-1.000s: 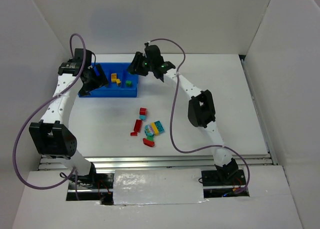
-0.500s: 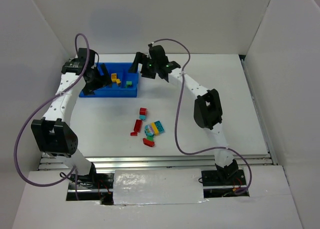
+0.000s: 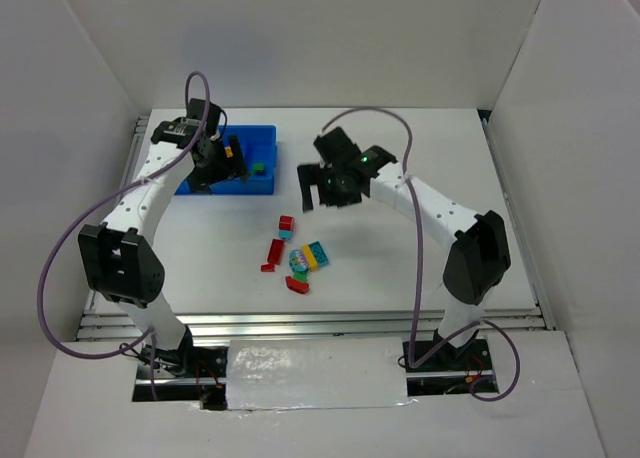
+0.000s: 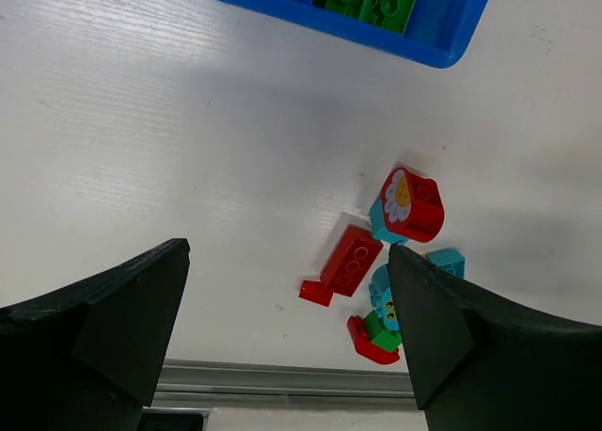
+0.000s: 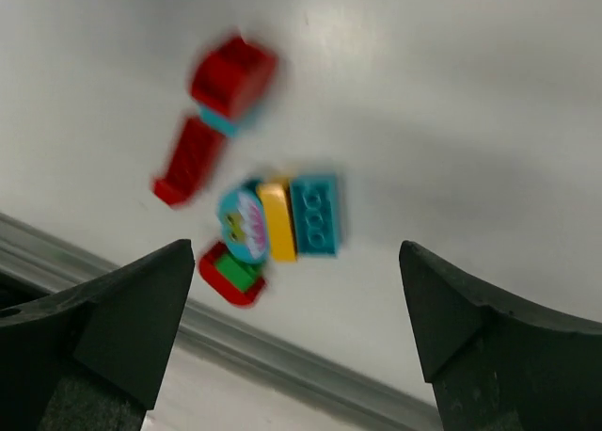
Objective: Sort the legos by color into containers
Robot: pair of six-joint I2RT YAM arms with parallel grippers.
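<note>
White walls are boxing in a white table (image 4: 141, 120). I am hovering with both pairs of fingers spread, gripping nothing: left gripper (image 4: 287, 262) near the blue tray (image 4: 451, 26), right gripper (image 3: 322, 190) above the loose legos (image 3: 295, 255) mid-table. I am judging a fresh pick is starting. It is calling for a descent onto the cyan brick (image 5: 315, 215), which is touching the yellow brick (image 5: 276, 219). Loose, I am counting four red, three cyan, one yellow and one green.

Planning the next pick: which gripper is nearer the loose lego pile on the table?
Right. The right gripper hangs open just beyond the lego pile; the left gripper is farther back, over the blue tray.
</note>
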